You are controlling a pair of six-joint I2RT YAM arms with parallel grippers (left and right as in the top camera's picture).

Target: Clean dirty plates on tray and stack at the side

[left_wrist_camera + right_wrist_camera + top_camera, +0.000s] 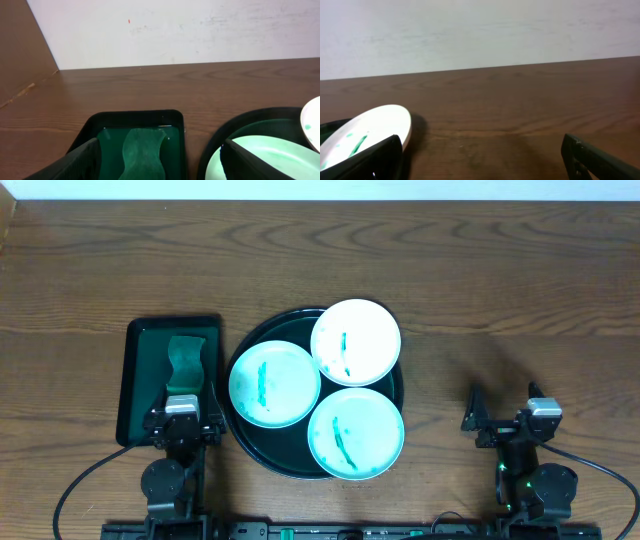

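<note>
Three plates sit on the tray (250, 448), all streaked teal: left plate (273, 383), top plate (355, 340), bottom plate (355, 433). They crowd together, and the top plate hangs past the tray's far rim. None is at the side, so no stack is begun. A small tray (135, 380) lies just left of the round one with a green sponge (186, 363) in it. The left gripper (185, 395) hovers over the small tray's near end, jaws apart, holding nothing; in its wrist view the sponge (142, 152) lies ahead between the spread fingers. The right gripper (503, 402) is over bare table (500, 280), well apart from the plates, jaws spread wide and empty. The step looks like the very start: fetching the sponge. The next move probably calls for the left gripper to drop straight down, straddle the sponge across its narrow waist and close. The right should come in towards the bottom plate to steady it.
</note>
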